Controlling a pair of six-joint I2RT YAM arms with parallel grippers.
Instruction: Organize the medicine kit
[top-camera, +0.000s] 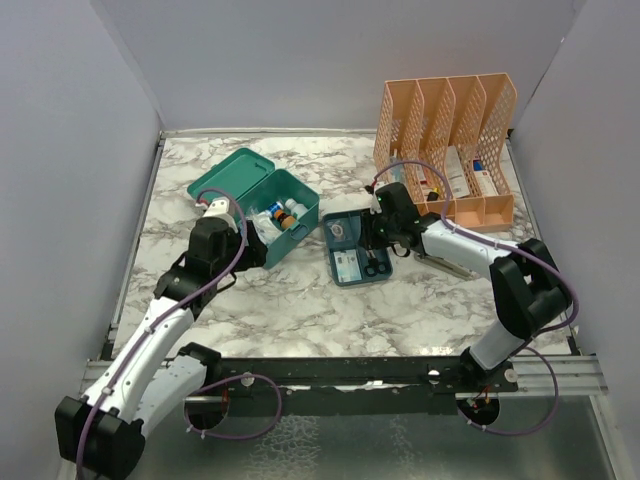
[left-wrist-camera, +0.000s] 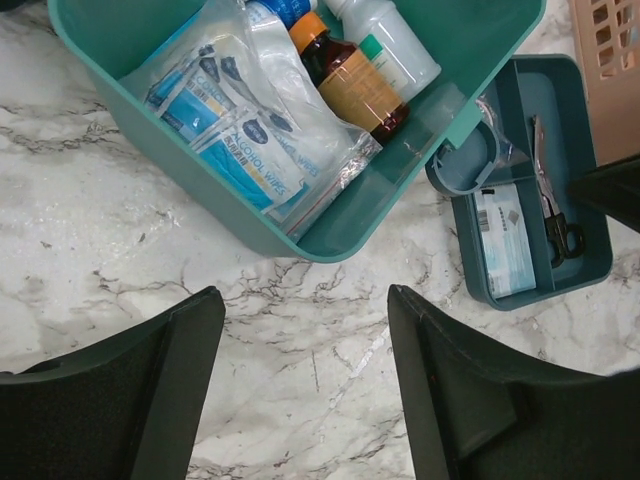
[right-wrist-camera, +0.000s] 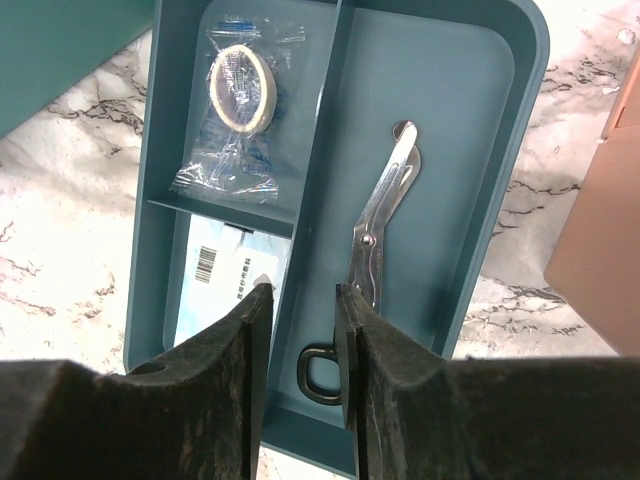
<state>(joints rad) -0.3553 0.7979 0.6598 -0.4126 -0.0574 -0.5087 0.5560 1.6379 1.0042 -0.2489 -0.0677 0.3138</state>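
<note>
medicine kit (top-camera: 285, 215): teal-green moulded plastic box, smooth, rounded corners. It sits left of centre in the top view on the white-grey marbled worktop (top-camera: 300, 300). Its long axis runs diagonally, lower left to upper right. The lid (top-camera: 228, 175) is open and leans back toward the upper left.

Inside the box:
- clear crinkly zip bag (left-wrist-camera: 250, 130) of blue-white wipe sachets
- amber bottle (left-wrist-camera: 350, 85) with an orange cap
- white plastic bottle (left-wrist-camera: 385, 45)

insert tray (top-camera: 357, 245): darker teal, shallow, divided, rounded corners. It lies just right of the box, long axis near vertical in frame.

In the tray:
- pale tape roll (right-wrist-camera: 240, 85) in a clear wrapper, upper-left cell
- white barcoded packet (right-wrist-camera: 225, 275) in the cell below it
- shiny metal scissors (right-wrist-camera: 375, 240) with black handle loops in the long right cell, lying along the tray axis, loops toward frame bottom

Peach lattice organizer (top-camera: 450, 140), rigid plastic, stands upper right.

left fingers (left-wrist-camera: 130, 400): black, wide apart, nothing between them, over bare worktop just off the box's near corner.

right fingers (right-wrist-camera: 230, 380): matte black, a narrow gap apart, gripping nothing. The gap lines up with the tray's centre divider; can't tell if they touch it.
</note>
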